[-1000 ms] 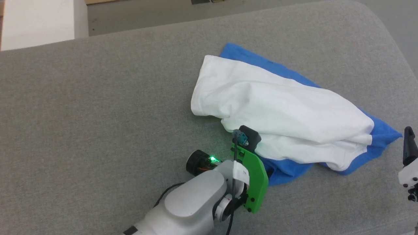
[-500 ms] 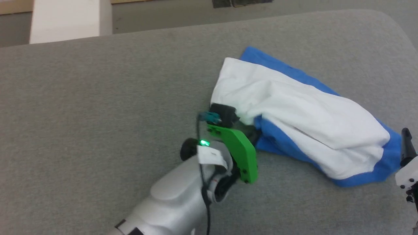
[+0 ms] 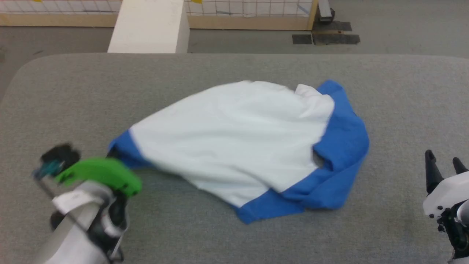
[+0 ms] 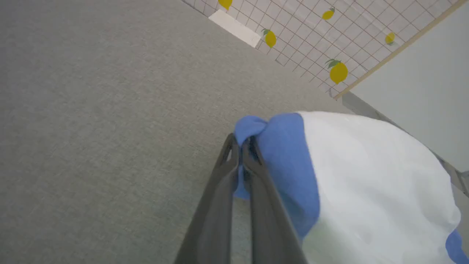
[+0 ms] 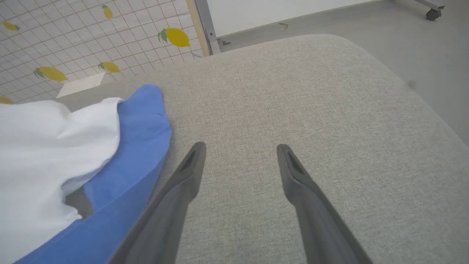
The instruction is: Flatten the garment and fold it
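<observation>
Garment [image 3: 227, 146] lies on grey table [image 3: 73, 91], white block [image 3: 150, 25] beyond.

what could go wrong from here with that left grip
The left gripper is shut on just a small blue bunch of the garment; it might slip out under a pull. The right gripper is open and off the cloth, so pulling may drag the bunched right side instead of flattening it.

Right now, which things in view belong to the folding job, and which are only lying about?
Job: garment; left gripper, shut on its blue end; right gripper, open, holding nothing.
Lying about: white block; dark floor mats; lemon-print panel.
</observation>
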{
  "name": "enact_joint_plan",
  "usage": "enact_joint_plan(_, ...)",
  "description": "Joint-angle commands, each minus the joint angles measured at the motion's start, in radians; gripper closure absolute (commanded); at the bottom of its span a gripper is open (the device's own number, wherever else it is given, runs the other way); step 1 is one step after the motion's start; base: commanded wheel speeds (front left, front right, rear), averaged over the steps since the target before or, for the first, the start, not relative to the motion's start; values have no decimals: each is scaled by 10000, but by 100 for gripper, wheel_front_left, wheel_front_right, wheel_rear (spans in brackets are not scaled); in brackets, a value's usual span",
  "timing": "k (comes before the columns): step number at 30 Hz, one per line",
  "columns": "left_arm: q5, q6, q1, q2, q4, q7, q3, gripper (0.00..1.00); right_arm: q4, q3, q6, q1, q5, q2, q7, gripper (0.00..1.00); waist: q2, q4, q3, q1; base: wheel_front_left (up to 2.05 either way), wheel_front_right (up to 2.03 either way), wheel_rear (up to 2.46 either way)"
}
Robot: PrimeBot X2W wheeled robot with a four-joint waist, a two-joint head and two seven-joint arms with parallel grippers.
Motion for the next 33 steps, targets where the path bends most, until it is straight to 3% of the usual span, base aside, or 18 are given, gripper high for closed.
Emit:
enact_joint_plan(1,-367,329,740,160,-191,-171,355,100,40,74,-13,153,48,-5,-12,0,0,340,-338,0,0,0,0)
enact_joint_plan(4,-968,705,1904,307,-438,-299,985,100,93,227,-13,214,83,-5,-13,0,0,421,-354,0,0,0,0)
enact_joint_plan(7,-1358,515,2539,249,-733,-413,1309,100,167,368,-13,283,118,-5,-5,0,0,517,-395,0,0,0,0)
enact_joint_plan(8,-1385,346,2597,226,-890,-498,1355,31,195,447,-13,300,122,-5,5,0,0,540,-423,0,0,0,0)
enact_joint_plan(9,-1361,200,2593,211,-1061,-613,1404,0,212,508,-13,308,131,-5,8,0,0,560,-445,0,0,0,0)
enact_joint_plan(13,-440,-243,2450,546,-1627,-1208,1608,0,210,914,-13,247,157,-5,30,0,0,587,-522,0,0,0,0)
enact_joint_plan(16,1090,-396,2439,830,-1872,-1403,1890,0,123,1379,-13,147,161,-5,138,0,0,608,-536,0,0,0,0)
enact_joint_plan(18,2458,-407,2538,703,-2189,-1415,2486,0,42,1812,-13,33,154,-5,277,0,0,616,-499,0,0,0,0)
enact_joint_plan(24,5743,-749,3388,-521,-3335,-1421,3659,0,126,3732,-13,-828,116,-5,1331,0,0,708,-134,0,0,0,0)
enact_joint_plan(28,6799,-1269,3522,-1279,-3511,-1422,3920,0,820,4642,-13,-2074,-257,-36,2055,0,0,937,306,0,0,0,0)
enact_joint_plan(33,7439,-1938,3202,-2097,-3347,-1423,4106,0,2269,4753,-13,-3581,-979,-24,2748,0,0,1442,810,0,0,0,0)
